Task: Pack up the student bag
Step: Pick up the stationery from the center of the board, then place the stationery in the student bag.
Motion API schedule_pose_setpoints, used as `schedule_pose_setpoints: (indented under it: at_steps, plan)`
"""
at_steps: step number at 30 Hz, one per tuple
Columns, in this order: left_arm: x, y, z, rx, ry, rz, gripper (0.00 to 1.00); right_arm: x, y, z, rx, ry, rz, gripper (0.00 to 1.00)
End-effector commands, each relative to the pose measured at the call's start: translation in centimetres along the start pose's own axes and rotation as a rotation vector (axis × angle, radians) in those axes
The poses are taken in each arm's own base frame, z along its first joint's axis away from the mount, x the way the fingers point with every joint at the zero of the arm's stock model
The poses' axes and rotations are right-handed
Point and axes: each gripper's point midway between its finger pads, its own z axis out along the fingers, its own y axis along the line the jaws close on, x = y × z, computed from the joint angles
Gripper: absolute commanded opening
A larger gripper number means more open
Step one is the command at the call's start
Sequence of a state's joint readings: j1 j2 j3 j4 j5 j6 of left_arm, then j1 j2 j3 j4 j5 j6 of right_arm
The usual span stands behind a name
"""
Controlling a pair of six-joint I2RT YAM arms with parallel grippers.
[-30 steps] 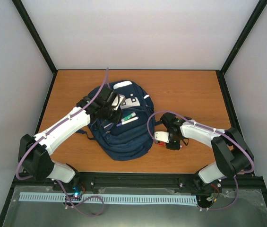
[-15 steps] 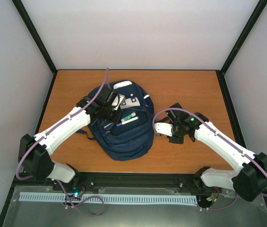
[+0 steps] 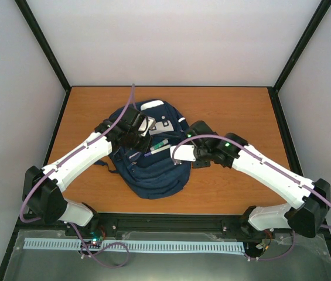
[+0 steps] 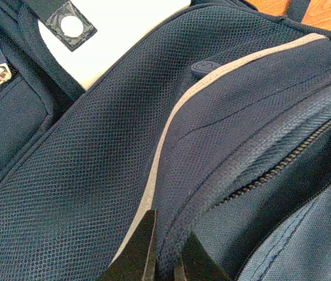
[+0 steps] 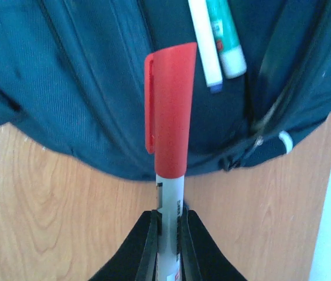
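Red cap forward, the marker is sitting clamped between the jaws of the right end effector, and its long axis is pointing straight to 12 o'clock in the right wrist view. The student bag is lying in that same direction, with its open pocket slightly toward 1 o'clock from the cap. In there a white pen and a green-and-white tube are resting side by side, also lengthwise. In my judgement the coming move is depending on sliding the marker along its own axis and a little toward 1 o'clock, so that the cap is entering the opening and not landing on closed fabric.

The left end effector is pinching a fold of the bag's cloth beside a zipper, jaws together on it, and it seems to be holding the pocket open. In the top view the bag is lying near the middle of the worktop, a little toward 9 o'clock. The left arm is the nearer one to the opening, and the right arm's own wrist is covering the marker there. The pocket's depth is hidden, and the marker's lower end is cut off.
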State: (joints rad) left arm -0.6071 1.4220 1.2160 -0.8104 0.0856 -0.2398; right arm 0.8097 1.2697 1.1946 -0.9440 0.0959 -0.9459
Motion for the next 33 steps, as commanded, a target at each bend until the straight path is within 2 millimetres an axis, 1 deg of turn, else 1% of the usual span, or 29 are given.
schedule_pose_setpoints:
  at_steps: [1,3,6,10,15,18,20,21,22,23,24,28,31,33]
  plan:
    - [-2.1,-0.5,-1.4,0.024,-0.091,-0.016,0.01,-3.3,-1.7,0.5,0.087,-0.02,-0.108,0.04]
    - [-2.1,-0.5,-1.5,0.025,-0.092,-0.014,0.01,-4.7,-1.7,1.0,0.1,-0.032,-0.148,0.04]
    - [-2.1,-0.5,-1.7,0.021,-0.097,-0.012,0.01,-6.0,-1.7,2.2,0.128,-0.024,-0.213,0.04]
    - [-2.1,-0.3,-2.0,0.01,-0.097,-0.009,0.01,-6.9,-1.7,4.6,0.167,0.026,-0.282,0.04]
    - [-2.1,0.0,-2.6,-0.01,-0.1,0.005,0.01,-7.9,-2.3,6.6,0.224,0.035,-0.33,0.06]
    - [-2.1,0.0,-2.8,-0.011,-0.101,0.006,0.01,-8.4,-2.5,7.7,0.235,0.036,-0.324,0.06]
    - [-2.2,-0.1,-2.8,-0.008,-0.104,0.004,0.01,-8.7,-2.6,8.2,0.239,0.032,-0.314,0.09]
    - [-2.1,-0.1,-2.8,-0.007,-0.102,0.003,0.01,-8.9,-2.7,8.3,0.24,0.025,-0.301,0.13]
    - [-2.1,-0.1,-2.8,-0.007,-0.103,0.002,0.01,-9.0,-2.7,8.2,0.238,0.018,-0.286,0.2]
    - [-2.1,-0.1,-2.9,-0.008,-0.104,0.003,0.01,-9.2,-2.8,7.8,0.237,0.007,-0.266,0.25]
    - [-2.1,-0.1,-2.9,-0.009,-0.105,0.002,0.01,-9.3,-2.8,7.3,0.234,-0.009,-0.247,0.28]
    - [-1.8,0.1,-2.6,-0.015,-0.097,0.003,0.01,-9.4,-2.0,4.7,0.204,-0.088,-0.186,0.35]
    - [-1.8,0.0,-2.3,-0.01,-0.092,0.001,0.01,-8.6,-1.3,3.1,0.192,-0.12,-0.135,0.39]
    - [-1.8,-0.1,-2.2,-0.002,-0.092,-0.003,0.01,-7.8,-1.2,2.0,0.188,-0.142,-0.077,0.4]
